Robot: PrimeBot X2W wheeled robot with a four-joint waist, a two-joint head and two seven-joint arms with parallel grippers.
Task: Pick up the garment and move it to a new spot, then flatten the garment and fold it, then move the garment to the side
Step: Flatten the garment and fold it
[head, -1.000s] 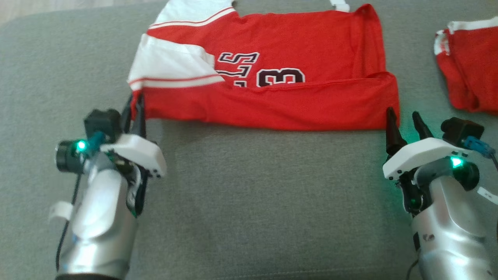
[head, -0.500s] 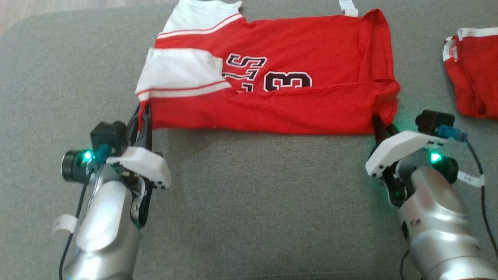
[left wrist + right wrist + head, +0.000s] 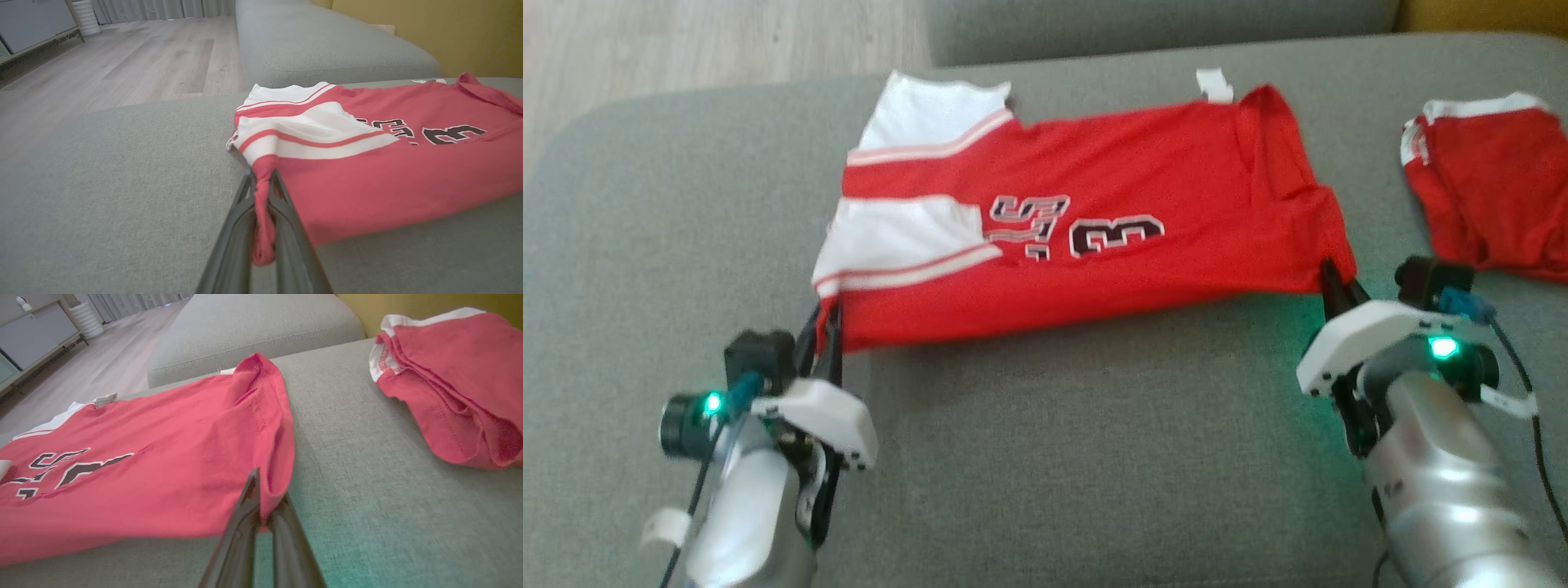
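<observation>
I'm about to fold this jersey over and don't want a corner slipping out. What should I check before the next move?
1. Left gripper shut on the jersey at its near-left corner: ok.
2. Right gripper shut on the near-right corner: ok.
3. All cloth layers caught in each grip: cannot tell.
4. Jersey lying flat: not ok, a raised ridge runs along its right end.
5. Second red garment apart from the jersey: ok.

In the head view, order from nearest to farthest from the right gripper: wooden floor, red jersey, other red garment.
1. red jersey, corner held by the right gripper.
2. other red garment, on its right.
3. wooden floor, far left.
</observation>
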